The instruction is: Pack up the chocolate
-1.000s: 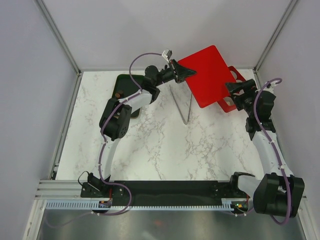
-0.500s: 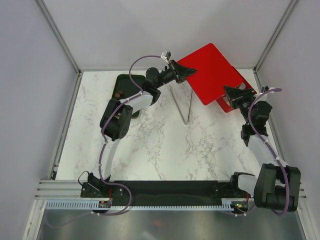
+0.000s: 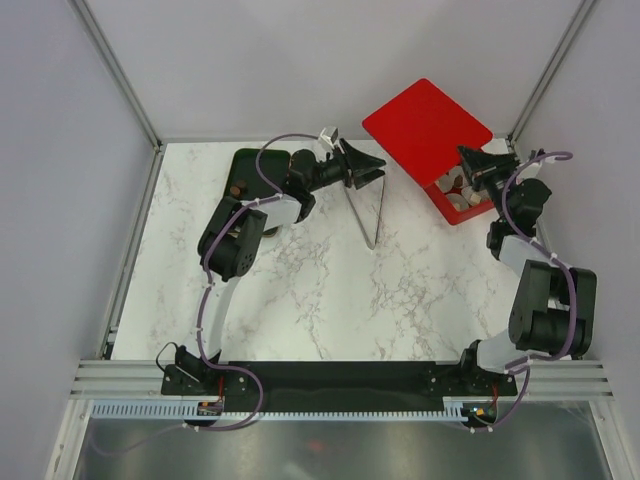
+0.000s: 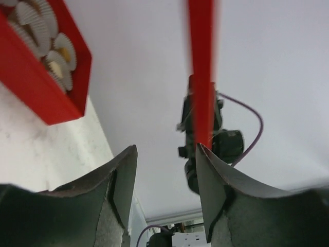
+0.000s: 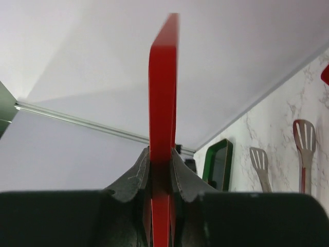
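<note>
The red box [image 3: 449, 207] sits at the back right of the table, its white pleated cups [image 4: 46, 56] showing. One cup holds a cream chocolate [image 4: 64, 52]. Small brown chocolates [image 3: 235, 188] lie on the dark green tray [image 3: 250, 168]. My right gripper [image 3: 478, 166] is shut on the edge of the red lid [image 3: 425, 122], which hangs tilted above and behind the box. The right wrist view has the lid [image 5: 163, 92] edge-on between the jaws of that gripper [image 5: 160, 154]. Left of the lid, my left gripper [image 3: 368, 166] is open and holds nothing. In its wrist view this gripper [image 4: 167, 164] faces the lid's edge [image 4: 201, 77].
Thin metal tongs [image 3: 375, 210] lie on the marble table [image 3: 320, 290] between the tray and the box; their flat tips [image 5: 303, 136] show in the right wrist view. Grey walls and an aluminium frame close in the back and sides.
The left gripper opened and let go of the lid. The right gripper shut on the lid's right edge as the lid moved back, uncovering the box.
</note>
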You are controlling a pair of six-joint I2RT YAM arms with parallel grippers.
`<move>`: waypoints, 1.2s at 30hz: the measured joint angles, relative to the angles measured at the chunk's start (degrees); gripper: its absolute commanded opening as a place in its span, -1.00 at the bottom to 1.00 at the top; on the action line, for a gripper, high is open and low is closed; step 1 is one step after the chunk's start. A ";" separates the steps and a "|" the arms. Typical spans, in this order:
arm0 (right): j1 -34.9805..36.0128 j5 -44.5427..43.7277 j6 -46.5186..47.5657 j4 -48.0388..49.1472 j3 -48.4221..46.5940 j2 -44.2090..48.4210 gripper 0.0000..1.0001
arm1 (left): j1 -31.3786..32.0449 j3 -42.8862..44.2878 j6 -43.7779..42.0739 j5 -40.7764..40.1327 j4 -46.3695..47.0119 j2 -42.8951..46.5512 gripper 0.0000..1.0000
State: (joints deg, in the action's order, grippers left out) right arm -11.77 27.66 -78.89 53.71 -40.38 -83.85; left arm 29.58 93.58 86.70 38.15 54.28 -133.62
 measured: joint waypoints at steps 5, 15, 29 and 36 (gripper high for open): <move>-4.59 3.63 -2.97 3.28 -8.33 -7.93 -1.00 | -1.33 -6.62 -2.67 1.70 -2.82 1.27 0.19; -11.65 10.36 -5.38 2.93 -14.69 -21.27 -1.00 | -2.56 -18.47 -9.09 4.48 -7.04 15.21 0.20; -14.10 10.75 3.50 -11.65 -19.47 -24.48 -1.00 | 2.16 -25.46 -28.02 3.98 -40.24 36.85 0.31; -15.04 10.67 3.50 -11.89 -21.42 -30.14 -1.00 | 3.93 -24.09 -36.13 4.22 -55.56 41.94 0.46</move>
State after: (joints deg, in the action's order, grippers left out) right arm -26.81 38.33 -75.40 41.82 -61.80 -113.99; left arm 33.52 69.49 50.57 42.37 -1.28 -91.68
